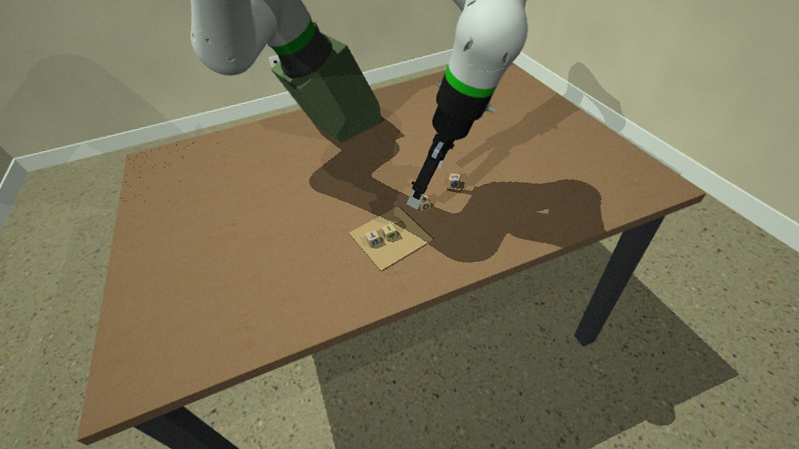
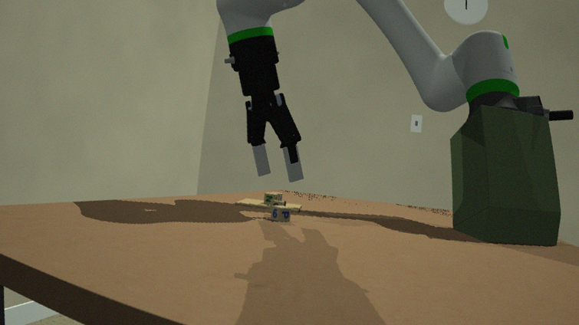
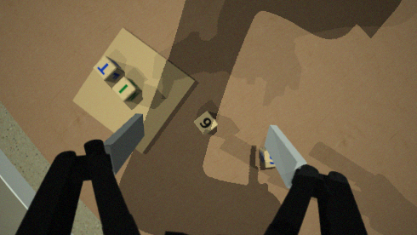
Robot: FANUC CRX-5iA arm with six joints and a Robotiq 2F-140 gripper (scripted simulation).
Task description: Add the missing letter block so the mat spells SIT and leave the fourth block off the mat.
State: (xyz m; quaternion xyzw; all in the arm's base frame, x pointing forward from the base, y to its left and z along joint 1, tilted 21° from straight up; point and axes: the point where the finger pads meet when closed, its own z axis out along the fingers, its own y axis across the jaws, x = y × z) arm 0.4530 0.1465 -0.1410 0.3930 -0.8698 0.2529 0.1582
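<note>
S block (image 3: pixel 267 158) sits on the tabletop (image 3: pixel 340 85) off the mat (image 3: pixel 91 100), half hidden behind one finger (image 3: pixel 282 153) of your wide-open, empty hand (image 3: pixel 204 146), so it lies off-centre toward that finger.

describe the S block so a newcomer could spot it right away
Start at the tan mat on the table, which carries the T block and I block. Two blocks lie off it on the bare wood, on the arm's side. The S block is the farther one, past the 6 block; it has a blue letter on top, half hidden by a finger in the wrist view.
</note>
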